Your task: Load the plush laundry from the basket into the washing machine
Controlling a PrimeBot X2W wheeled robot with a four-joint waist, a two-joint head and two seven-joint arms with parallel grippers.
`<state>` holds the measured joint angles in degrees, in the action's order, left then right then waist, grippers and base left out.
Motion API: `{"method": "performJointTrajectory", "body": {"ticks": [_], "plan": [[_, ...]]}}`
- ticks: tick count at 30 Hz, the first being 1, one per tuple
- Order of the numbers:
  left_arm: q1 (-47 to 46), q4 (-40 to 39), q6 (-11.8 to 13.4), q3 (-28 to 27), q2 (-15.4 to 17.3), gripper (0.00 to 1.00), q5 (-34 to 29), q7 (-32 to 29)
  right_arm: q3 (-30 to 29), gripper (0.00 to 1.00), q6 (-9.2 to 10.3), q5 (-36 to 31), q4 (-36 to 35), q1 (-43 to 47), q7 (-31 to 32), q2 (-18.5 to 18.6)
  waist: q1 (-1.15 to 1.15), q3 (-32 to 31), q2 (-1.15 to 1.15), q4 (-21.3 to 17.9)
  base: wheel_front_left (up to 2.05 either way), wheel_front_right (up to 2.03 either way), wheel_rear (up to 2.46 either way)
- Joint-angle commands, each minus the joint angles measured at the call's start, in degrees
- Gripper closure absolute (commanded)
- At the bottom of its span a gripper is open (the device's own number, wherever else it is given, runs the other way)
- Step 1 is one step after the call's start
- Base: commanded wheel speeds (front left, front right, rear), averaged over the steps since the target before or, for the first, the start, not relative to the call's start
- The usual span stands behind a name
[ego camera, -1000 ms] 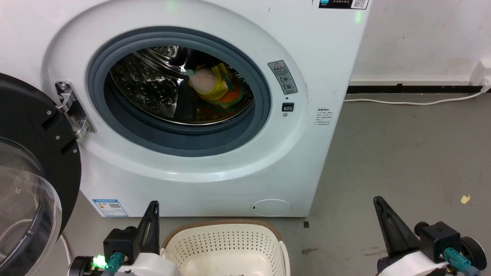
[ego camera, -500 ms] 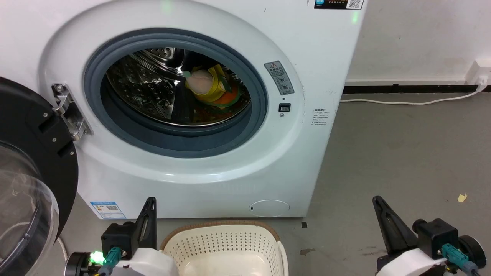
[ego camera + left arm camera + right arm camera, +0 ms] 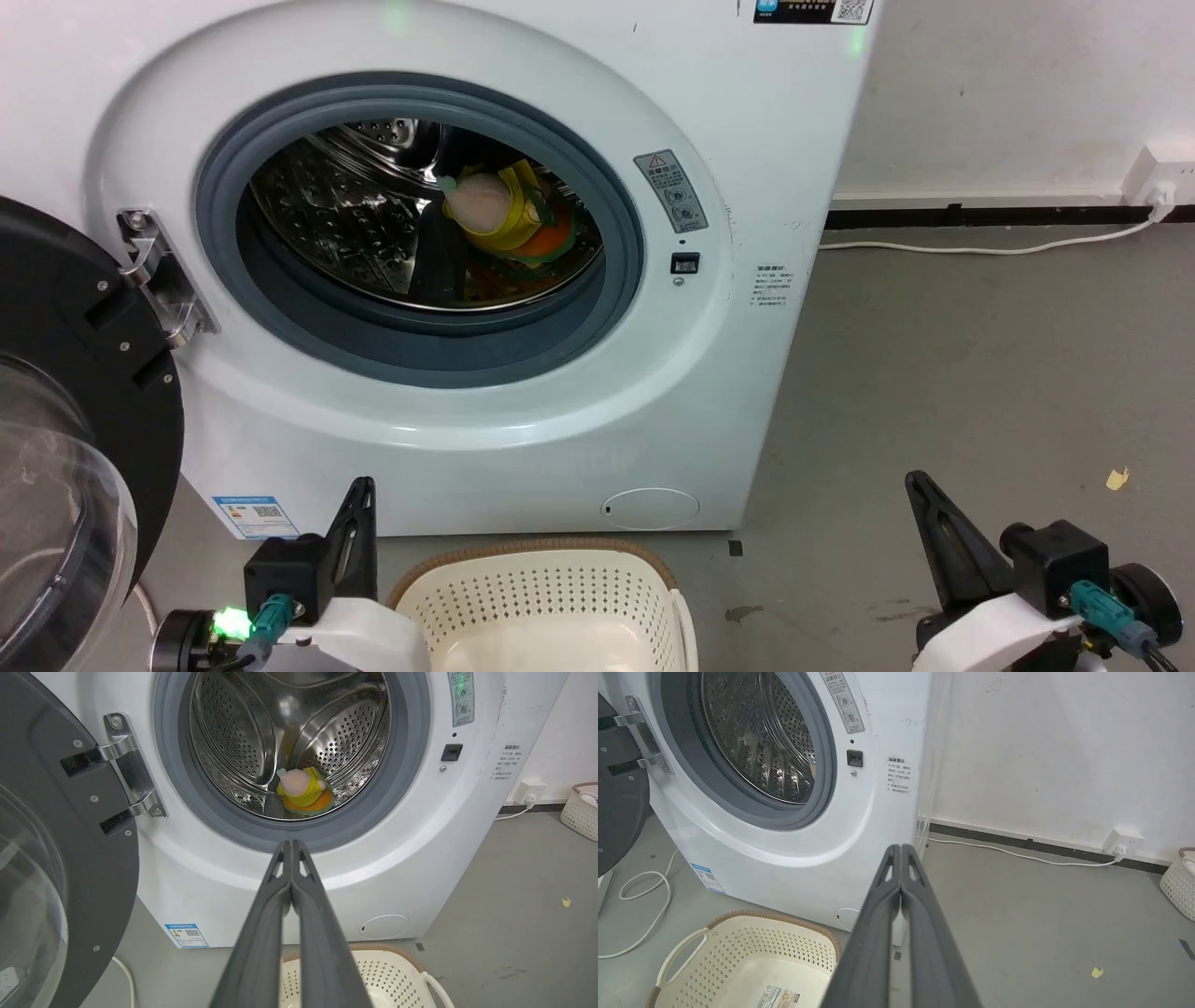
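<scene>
- The plush laundry lies inside the steel drum of the washing machine, whose door hangs open.
- The basket stands on the floor just before it.
- Both the left gripper and the right gripper have their fingers pressed together, holding nothing.

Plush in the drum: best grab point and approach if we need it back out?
Probably pinch the plush by its round pale head, the uppermost, bulging part. Come straight in from the front, over the grey seal; the drum walls block every other side.
</scene>
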<state>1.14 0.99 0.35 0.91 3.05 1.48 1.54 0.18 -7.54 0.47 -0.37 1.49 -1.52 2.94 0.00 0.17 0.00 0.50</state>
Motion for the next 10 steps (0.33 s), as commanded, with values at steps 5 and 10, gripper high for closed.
{"method": "performJointTrajectory", "body": {"ticks": [5, 10], "plan": [[-1.0, -0.7, -0.3, -0.6, -0.1, 1.0, -1.1, -0.8, -0.2, 1.0, 0.05, -0.4, 0.3, -1.2, 0.8, -0.1, 0.0, -0.1, 0.0, -0.2, 0.0, 0.0, 0.0], [-1.1, -0.9, -0.3, -0.9, -0.2, 1.0, -1.4, -1.4, -0.2, 1.0, 0.05, -0.5, 0.4, -1.4, 1.4, -0.1, 0.0, -0.2, 0.0, -0.5, 0.0, 0.0, 0.0]]}}
